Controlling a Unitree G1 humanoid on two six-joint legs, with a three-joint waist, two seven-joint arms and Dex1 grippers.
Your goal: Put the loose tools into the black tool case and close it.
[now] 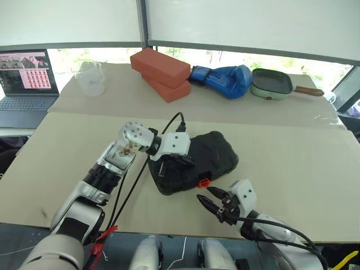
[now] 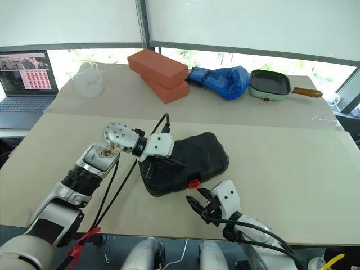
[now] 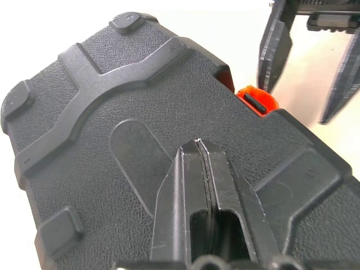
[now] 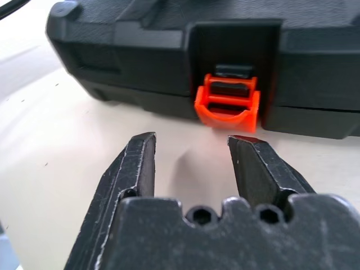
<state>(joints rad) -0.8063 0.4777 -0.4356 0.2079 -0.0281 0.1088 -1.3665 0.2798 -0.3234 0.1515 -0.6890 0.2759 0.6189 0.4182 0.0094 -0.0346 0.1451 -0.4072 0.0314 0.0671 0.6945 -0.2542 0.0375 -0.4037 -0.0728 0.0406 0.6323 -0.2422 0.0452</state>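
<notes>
1. The black tool case [image 1: 194,161] is seen lying closed on the beige table [image 1: 292,163], its lid down over the base.
2. The left gripper [image 3: 198,147] is pressed onto the textured lid of the case, with its two black fingers brought fully together and nothing held between them.
3. The lid's raised moulded ribs and corner feet are spread around and ahead of the left fingertips.
4. The small orange latch [image 4: 226,105] is set in a recess on the case's front edge, straight ahead of the right gripper's jaws and apart from them.
5. The right gripper [image 4: 191,152] is held just above the table in front of the case, its fingers parted about halfway and nothing gripped.
6. No brand, label or readable writing can be made out on the case or latch.
7. Beyond the case, well ahead of both grippers, two red bricks [image 1: 161,70], a blue boxing glove [image 1: 224,79], a green pan [image 1: 274,84] and a clear jug [image 1: 91,77] are set on the table.
8. A laptop [image 1: 25,84] is seen open at the far left, showing a grid of small pictures; its text cannot be read.
</notes>
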